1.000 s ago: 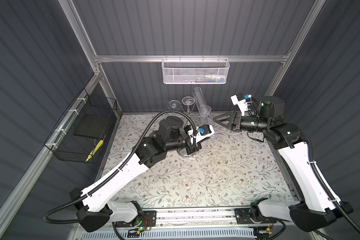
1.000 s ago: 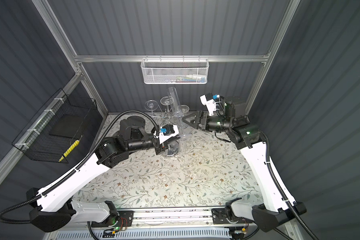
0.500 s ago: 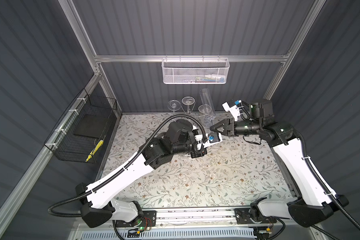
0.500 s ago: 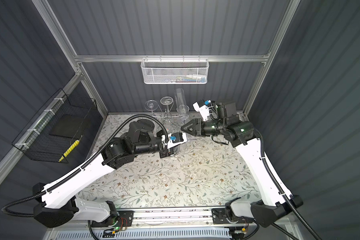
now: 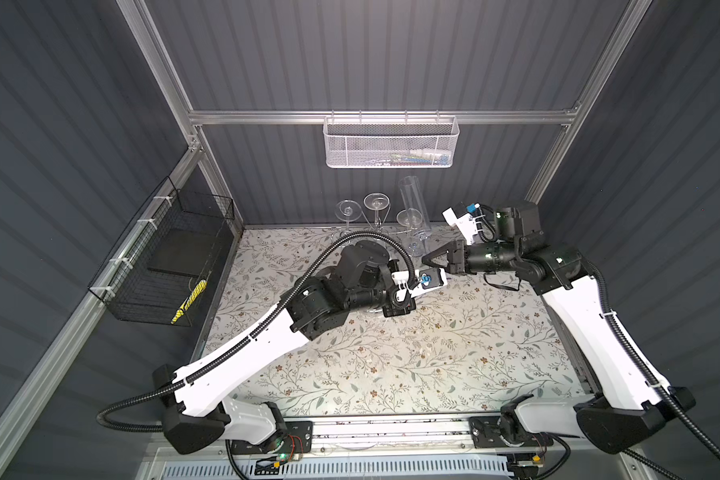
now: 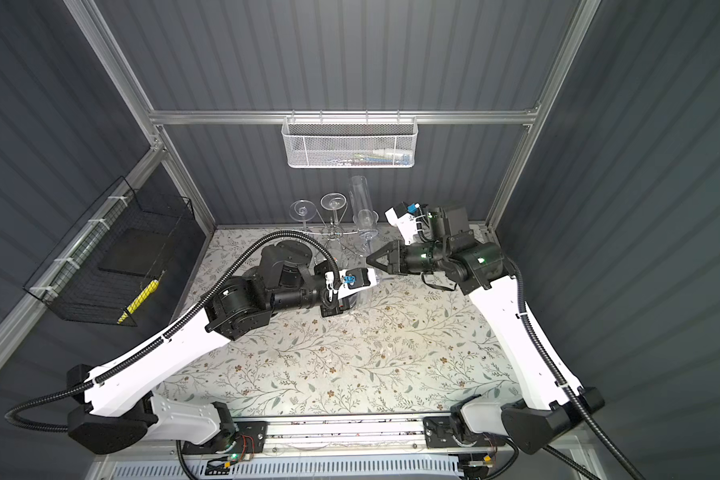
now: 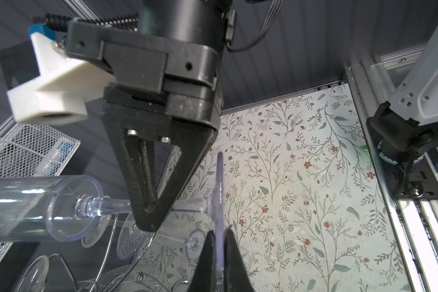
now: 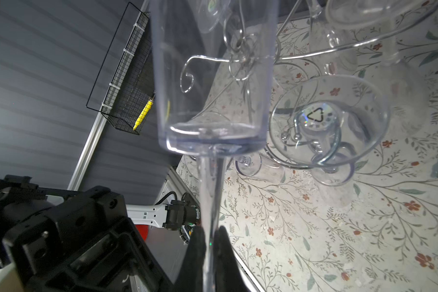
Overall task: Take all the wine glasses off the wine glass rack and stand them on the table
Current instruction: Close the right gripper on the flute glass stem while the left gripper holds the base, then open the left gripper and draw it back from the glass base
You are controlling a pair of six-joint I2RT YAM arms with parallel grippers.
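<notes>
A tall clear wine glass (image 5: 412, 205) (image 6: 361, 208) is held in the air bowl-up and tilted just in front of the chrome wine glass rack (image 5: 378, 227) (image 8: 240, 58). My left gripper (image 7: 219, 241) is shut on the rim of the glass's foot (image 7: 220, 182), which the left wrist view shows edge-on. In both top views that gripper is mostly hidden under its wrist camera. My right gripper (image 5: 427, 259) (image 6: 371, 259) (image 8: 210, 240) is shut on the glass's thin stem (image 8: 210, 192), between foot and bowl (image 8: 213, 88). Whether the glass touches a rack arm I cannot tell.
Other clear glasses (image 5: 347, 209) (image 5: 377, 202) (image 8: 326, 121) hang upside down from the rack's curled arms. A white mesh basket (image 5: 390, 143) hangs on the back wall. A black wire basket (image 5: 163, 257) holding a yellow item (image 5: 188, 301) hangs on the left wall.
My right gripper has moved down a little and shut on the glass's stem. The left arm has carried the glass a little to the right, still gripping its foot.
</notes>
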